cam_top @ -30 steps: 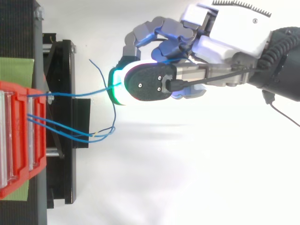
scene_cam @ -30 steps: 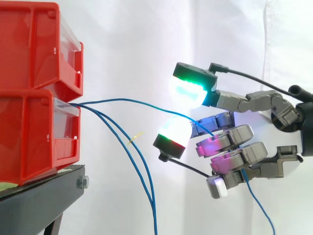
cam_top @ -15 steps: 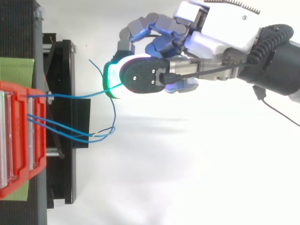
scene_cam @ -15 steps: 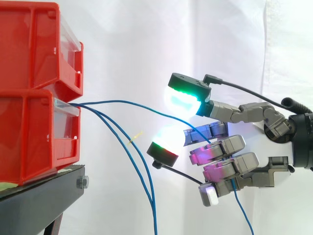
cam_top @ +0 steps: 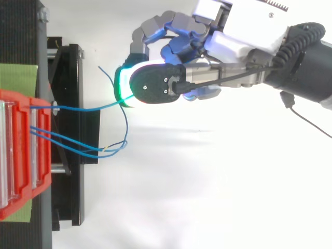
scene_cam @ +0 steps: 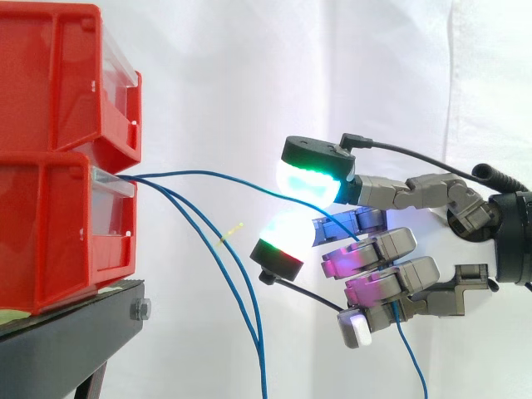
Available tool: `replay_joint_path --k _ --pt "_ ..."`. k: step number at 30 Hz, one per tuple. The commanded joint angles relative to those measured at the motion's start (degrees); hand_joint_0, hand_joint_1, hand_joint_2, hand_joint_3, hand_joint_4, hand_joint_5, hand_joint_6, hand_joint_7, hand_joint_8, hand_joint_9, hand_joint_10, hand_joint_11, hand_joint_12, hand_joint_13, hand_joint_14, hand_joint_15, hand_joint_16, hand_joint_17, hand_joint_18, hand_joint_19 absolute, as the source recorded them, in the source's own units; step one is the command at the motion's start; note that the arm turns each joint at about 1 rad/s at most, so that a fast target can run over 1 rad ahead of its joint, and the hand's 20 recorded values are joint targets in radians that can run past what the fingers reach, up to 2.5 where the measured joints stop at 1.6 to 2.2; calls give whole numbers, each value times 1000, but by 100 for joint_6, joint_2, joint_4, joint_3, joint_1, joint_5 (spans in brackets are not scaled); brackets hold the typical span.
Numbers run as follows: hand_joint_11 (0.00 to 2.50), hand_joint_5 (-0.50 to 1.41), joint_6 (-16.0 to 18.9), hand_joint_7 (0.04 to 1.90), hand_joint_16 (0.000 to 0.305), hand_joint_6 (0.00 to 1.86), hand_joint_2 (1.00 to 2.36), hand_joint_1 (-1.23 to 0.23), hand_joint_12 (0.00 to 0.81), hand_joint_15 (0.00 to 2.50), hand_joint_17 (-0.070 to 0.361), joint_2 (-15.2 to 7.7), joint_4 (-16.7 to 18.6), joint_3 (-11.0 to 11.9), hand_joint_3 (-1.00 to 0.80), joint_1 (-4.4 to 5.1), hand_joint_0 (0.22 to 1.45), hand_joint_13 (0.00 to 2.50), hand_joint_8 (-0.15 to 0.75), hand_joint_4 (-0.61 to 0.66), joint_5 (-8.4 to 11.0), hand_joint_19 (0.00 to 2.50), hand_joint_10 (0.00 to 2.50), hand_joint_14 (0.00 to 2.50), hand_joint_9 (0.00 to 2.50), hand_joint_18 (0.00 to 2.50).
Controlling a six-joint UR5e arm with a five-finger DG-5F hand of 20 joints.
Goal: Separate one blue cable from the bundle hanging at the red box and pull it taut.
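At nine o'clock in the side view, two red bins [scene_cam: 58,166] are stacked on a black stand [scene_cam: 66,341], and three thin blue cables come out of the front of the lower one. Two cables [scene_cam: 252,324] droop from there towards six o'clock, well clear of me. The third is the blue cable [scene_cam: 208,172] I am after. It leaves the same spot and runs in a shallow arch towards three o'clock, apart from the other two along its whole run. It passes between two of my glowing pads [scene_cam: 309,179], the green one above it and another below. It then goes into my hand [scene_cam: 382,245], whose fingers are curled round it, and its loose end [scene_cam: 409,357] hangs out beneath them towards six o'clock. So I have hold of it in the curl, while the two pads nearest the bins stand apart and are not pinched together. From above, the same cable reaches from the bins at nine o'clock across to the green pad.

I judge the separating done and the pinching to be the step in hand, since the cable lies between the two pads, which still stand apart. The next move calls for closing the two glowing pads together on the cable, with my hand kept where it is. The pinch must be firm enough that the cable does not slide through. When I pull it taut after that, I should stop once the line runs straight, because a harder tug might drag it out of the bin.
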Motion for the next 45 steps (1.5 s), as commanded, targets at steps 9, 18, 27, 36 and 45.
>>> replay_joint_path --k 9,18,27,36,45 --pt "1197 -225 -10 943 53 925 1000 -469 312 1241 118 0 -9 6 -500 104 536 1201 269 162 39 1013 1925 1262 788 969" --pt "1209 -224 -19 957 51 927 1000 -570 297 1303 116 0 -9 6 -500 157 566 1220 250 143 39 1021 1923 1207 809 973" --pt "1219 -217 -19 982 49 943 1015 -615 284 1352 110 -8 0 6 -325 184 629 1265 243 103 39 1026 1914 1109 831 967" --pt "1251 -211 -10 1017 48 955 1023 -648 292 1375 108 0 0 6 -209 184 639 1267 239 26 39 1033 1914 1092 835 960" --pt "1271 -207 -19 1042 47 959 1024 -660 284 1381 107 0 0 6 -184 184 645 1267 239 -24 39 1035 1902 1083 842 946"
